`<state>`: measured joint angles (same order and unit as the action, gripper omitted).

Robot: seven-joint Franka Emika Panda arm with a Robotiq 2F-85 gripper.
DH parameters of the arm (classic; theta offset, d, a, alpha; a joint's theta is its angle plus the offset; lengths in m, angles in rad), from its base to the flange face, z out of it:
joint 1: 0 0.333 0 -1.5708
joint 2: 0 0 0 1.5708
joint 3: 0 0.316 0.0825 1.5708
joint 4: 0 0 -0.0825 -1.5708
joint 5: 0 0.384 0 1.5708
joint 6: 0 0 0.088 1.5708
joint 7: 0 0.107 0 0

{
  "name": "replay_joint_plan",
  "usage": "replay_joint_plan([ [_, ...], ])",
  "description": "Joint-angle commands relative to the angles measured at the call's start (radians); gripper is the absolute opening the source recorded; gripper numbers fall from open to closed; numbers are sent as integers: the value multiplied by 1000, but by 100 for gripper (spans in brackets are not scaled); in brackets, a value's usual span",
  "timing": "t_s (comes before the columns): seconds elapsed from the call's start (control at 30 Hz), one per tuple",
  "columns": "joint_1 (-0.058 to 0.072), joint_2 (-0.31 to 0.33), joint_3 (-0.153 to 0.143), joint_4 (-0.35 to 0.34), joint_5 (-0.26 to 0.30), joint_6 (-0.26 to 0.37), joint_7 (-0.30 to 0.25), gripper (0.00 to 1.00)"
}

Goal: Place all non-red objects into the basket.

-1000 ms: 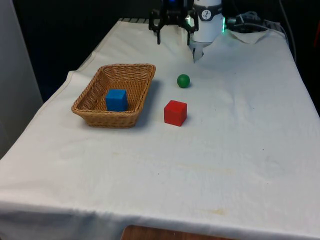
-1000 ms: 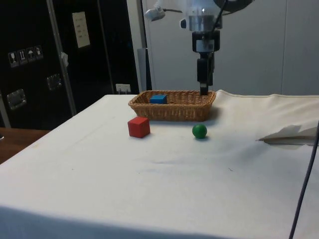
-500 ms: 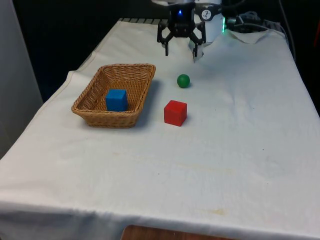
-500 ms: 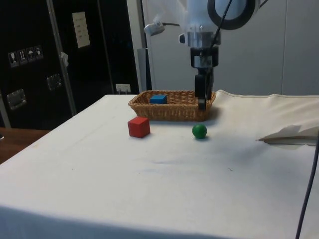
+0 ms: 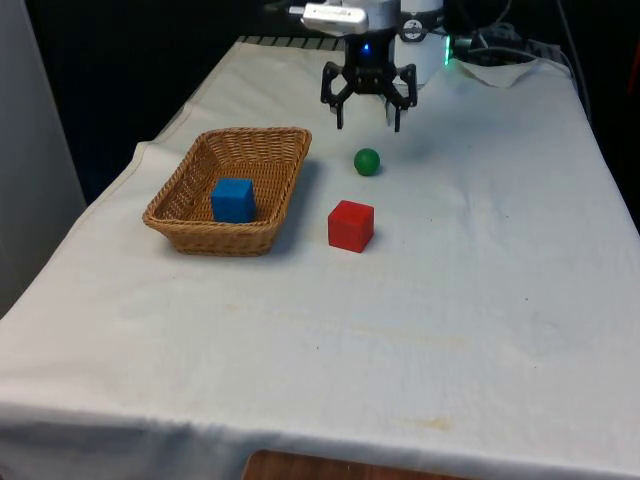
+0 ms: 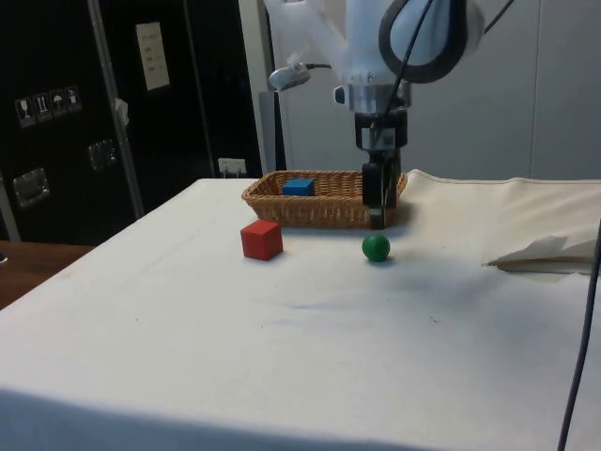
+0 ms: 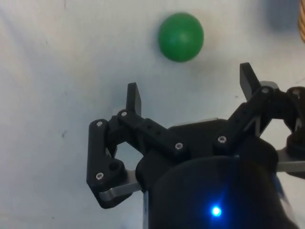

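Front view: my gripper (image 5: 368,126) hangs above the cloth, just behind the ball (image 5: 367,161).
Fingers: spread apart, nothing between them.
Ball: green, on cloth between basket (image 5: 262,140) and my base side, near red cube (image 5: 351,225).
Handling: looks small, hard, smooth, likely rolls; pinch across its middle.
Basket: wicker, holds blue cube (image 5: 233,199).

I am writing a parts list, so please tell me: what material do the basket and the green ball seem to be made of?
The basket looks like woven wicker or rattan: tan strands and a braided rim show. The green ball looks smooth and matte, with only a soft highlight; it may be painted wood, plastic or foam, and the pictures cannot settle which.
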<state>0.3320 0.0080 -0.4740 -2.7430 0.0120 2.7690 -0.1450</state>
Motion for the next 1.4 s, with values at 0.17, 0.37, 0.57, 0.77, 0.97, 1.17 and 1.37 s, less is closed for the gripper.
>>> replay_joint_plan([
  [0.17, 1, 57, 19, 34, 59, 10, -23, 100],
  [0.37, -4, 103, 50, 45, 157, 48, -82, 100],
  [0.57, -5, 123, 56, 47, 169, 59, -85, 100],
  [0.77, -5, 153, 69, 63, 178, 73, -71, 100],
  [0.97, -7, 186, 82, 83, 193, 86, -61, 100],
  [1.17, -7, 204, 84, 88, 200, 91, -58, 100],
  [1.37, -5, 207, 80, 90, 194, 87, -55, 98],
])
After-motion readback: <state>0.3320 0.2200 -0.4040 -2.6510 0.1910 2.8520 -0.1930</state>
